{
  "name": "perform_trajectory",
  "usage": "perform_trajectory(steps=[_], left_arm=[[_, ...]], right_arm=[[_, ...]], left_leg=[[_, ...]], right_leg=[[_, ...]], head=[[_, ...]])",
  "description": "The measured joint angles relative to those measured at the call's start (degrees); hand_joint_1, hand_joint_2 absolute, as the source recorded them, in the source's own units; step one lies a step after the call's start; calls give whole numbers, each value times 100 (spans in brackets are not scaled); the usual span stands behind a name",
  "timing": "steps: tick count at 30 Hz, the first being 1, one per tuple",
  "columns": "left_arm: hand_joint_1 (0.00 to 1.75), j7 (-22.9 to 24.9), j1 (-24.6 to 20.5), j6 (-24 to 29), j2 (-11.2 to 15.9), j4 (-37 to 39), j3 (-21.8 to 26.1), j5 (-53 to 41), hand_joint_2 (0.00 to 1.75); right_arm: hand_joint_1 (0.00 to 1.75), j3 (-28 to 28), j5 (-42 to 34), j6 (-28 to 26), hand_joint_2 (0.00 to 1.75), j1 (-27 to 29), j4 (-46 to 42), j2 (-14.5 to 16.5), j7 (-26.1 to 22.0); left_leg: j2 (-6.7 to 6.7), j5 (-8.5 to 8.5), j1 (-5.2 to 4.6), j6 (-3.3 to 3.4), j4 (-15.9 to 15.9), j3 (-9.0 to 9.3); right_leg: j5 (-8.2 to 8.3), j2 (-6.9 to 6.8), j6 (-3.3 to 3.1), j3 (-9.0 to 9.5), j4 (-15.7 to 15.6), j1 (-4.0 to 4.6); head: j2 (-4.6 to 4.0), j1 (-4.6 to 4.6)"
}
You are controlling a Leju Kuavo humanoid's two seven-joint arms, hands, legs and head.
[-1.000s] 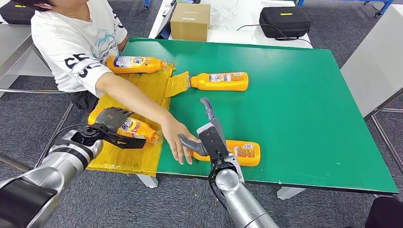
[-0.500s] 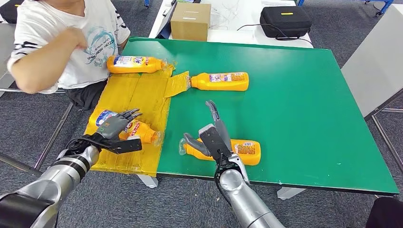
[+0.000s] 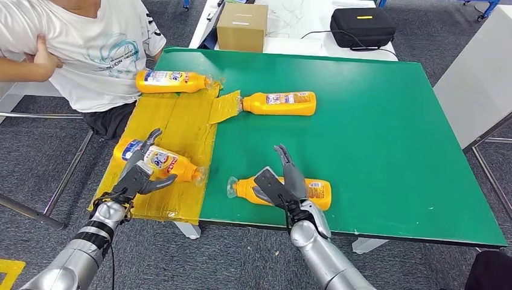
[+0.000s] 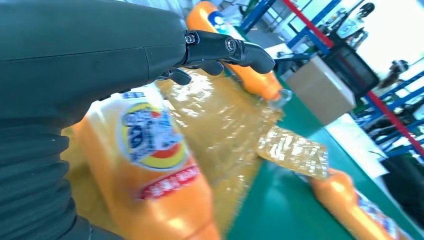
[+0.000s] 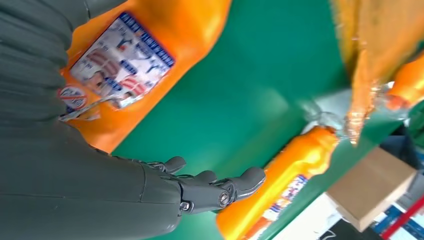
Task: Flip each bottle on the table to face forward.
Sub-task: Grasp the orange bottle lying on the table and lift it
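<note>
Nearest the table's front edge, the right hand hovers over the near-right bottle, fingers spread and grasping nothing, apparently poised to roll it. At near left, the left hand hovers over the near-left bottle on the yellow taped sheet, fingers apart, gripping nothing. Further off, the middle bottle lies on the green table. Farthest left, the far bottle lies beside a seated person.
</note>
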Motion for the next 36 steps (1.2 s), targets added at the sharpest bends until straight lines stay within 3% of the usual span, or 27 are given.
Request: perform_trajectory(steps=[9, 18, 26, 31, 32, 35, 36], left_arm=[[0, -3, 0, -419, -309, -260, 373, 392, 175], [0, 4, -169, -857, -760, -92, 1072, 294, 175], [0, 1, -191, -1222, -980, -52, 1405, 190, 175], [0, -1, -157, -1314, -1055, -101, 1478, 204, 175], [0, -1, -153, -1334, -1064, -114, 1485, 208, 175], [0, -2, -137, -1384, -1098, -177, 1500, 214, 175], [0, -2, -124, -1402, -1110, -207, 1501, 225, 175]], right_arm=[[0, 7, 846, 129, 175, 38, 6, -310, 697], [0, 8, 1790, 574, 175, 375, -557, -725, 1271], [0, -8, 2571, 1217, 175, 752, -1423, -1265, 1794], [0, -79, 2679, 1456, 175, 981, -1846, -1567, 1934], [33, -92, 2718, 1506, 175, 1011, -1898, -1610, 1972], [164, -101, 2898, 1715, 175, 1069, -2051, -1740, 2147], [175, -101, 2938, 1804, 175, 1079, -2099, -1785, 2199]], left_leg=[[-2, 0, 0, 1, 0, 4], [-5, -1, -2, 2, 1, 10], [-6, -2, -2, 3, 2, 11], [-5, -4, -3, 6, 2, 9], [-4, -4, -3, 6, 2, 10], [-3, -4, -2, 5, 2, 11], [-4, -4, -2, 5, 2, 11]], right_leg=[[0, -1, 0, 2, -2, 0], [1, -2, 1, 12, -5, -2], [0, -3, 2, 14, -5, -3], [2, -1, 3, 14, -5, -3], [2, -1, 4, 13, -5, -3], [2, -1, 4, 12, -5, -2], [2, -1, 3, 12, -4, -1]], head=[[0, 0], [0, -1], [0, -2], [0, -1], [0, -1], [0, -2], [0, -2]])
